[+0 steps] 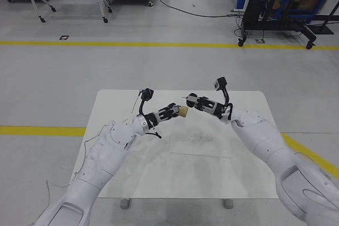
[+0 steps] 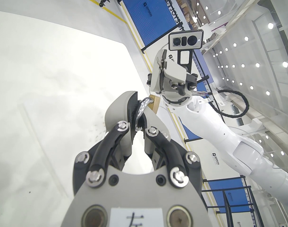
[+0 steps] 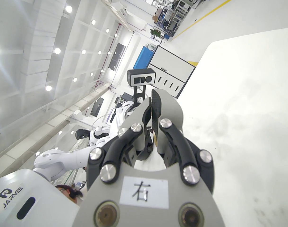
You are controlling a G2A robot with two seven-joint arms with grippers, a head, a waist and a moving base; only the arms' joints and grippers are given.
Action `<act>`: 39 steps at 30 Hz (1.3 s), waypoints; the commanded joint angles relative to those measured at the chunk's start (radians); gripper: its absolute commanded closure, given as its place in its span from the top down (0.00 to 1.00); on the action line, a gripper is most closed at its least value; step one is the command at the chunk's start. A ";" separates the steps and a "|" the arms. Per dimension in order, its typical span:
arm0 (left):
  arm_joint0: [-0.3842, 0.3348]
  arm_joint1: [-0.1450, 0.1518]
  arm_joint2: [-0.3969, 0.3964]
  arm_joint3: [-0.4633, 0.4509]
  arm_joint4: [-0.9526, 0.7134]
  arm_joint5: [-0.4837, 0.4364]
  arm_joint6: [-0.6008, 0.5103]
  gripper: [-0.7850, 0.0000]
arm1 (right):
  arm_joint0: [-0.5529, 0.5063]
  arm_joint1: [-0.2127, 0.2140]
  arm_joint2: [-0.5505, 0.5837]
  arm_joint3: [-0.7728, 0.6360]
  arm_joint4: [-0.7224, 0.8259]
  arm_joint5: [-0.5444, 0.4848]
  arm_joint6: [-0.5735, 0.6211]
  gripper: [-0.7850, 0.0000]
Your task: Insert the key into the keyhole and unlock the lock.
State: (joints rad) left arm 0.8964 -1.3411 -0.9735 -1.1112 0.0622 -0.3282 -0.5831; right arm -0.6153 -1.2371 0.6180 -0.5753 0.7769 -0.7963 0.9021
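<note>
Brass lock (image 2: 154, 103) gripped at its shackle by left gripper (image 2: 140, 109); right gripper (image 3: 151, 102) clenched alongside.

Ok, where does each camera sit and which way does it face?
Top view: above the arms, facing down at the white table; both arms meet over it.
Left wrist view: on that wrist, facing along the left gripper, jaws shut on the lock, toward the right gripper.
Right wrist view: on that wrist, facing along its shut jaws toward the left arm.
Shared: both wrist views show the table and the opposite arm.
</note>
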 commanded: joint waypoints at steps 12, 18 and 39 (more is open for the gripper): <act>0.007 -0.003 -0.015 0.005 0.003 0.010 0.057 0.00 | 0.004 -0.019 0.053 0.073 0.048 -0.023 0.065 0.00; 0.015 -0.003 -0.015 0.001 -0.007 0.018 0.061 0.00 | 0.004 -0.019 0.053 0.073 0.048 -0.023 0.065 0.00; 0.033 -0.065 -0.024 0.008 -0.417 0.314 0.259 0.00 | -0.181 0.056 0.166 -0.222 -0.055 0.239 -0.140 0.00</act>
State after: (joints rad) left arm 0.9295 -1.4061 -0.9977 -1.1036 -0.3547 -0.0159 -0.3220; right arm -0.7972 -1.1811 0.7846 -0.7990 0.7204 -0.5566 0.7620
